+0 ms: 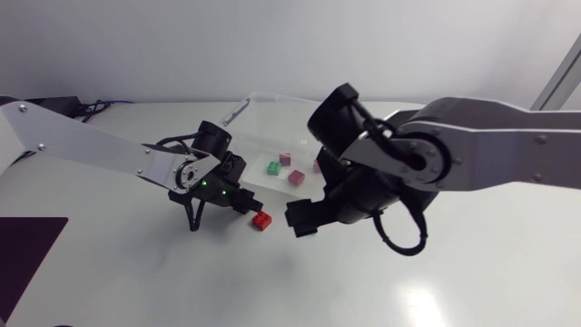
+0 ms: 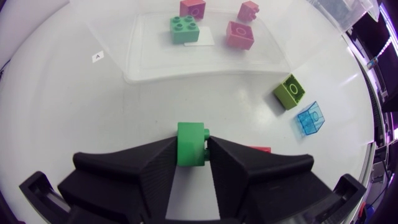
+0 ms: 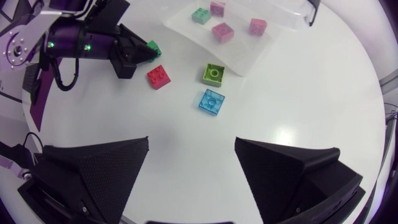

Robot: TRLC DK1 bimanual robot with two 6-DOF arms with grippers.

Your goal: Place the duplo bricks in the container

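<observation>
Left wrist view: a green duplo brick (image 2: pixel 190 140) is sitting pinched between the fingers of the left gripper (image 2: pixel 191 155), whose jaws are clamping it from both sides. A red brick (image 2: pixel 260 149) is lying just beside that gripper on the white table (image 2: pixel 74 112), half hidden behind one finger. Ahead of the gripper, the clear container (image 2: pixel 161 62) is holding a light green brick (image 2: pixel 185 29) and three pink bricks (image 2: pixel 239 34). A lime brick (image 2: pixel 290 91) and a translucent blue brick (image 2: pixel 311 117) are resting on the table just outside the container, near each other but apart.

Right wrist view: the right gripper (image 3: pixel 191 163) is hanging over bare table with its jaws standing wide apart and gripping nothing. The lime and blue bricks are lying ahead of it.

Head view: the right arm (image 1: pixel 490 145) is reaching past the middle and covering part of the container.
</observation>
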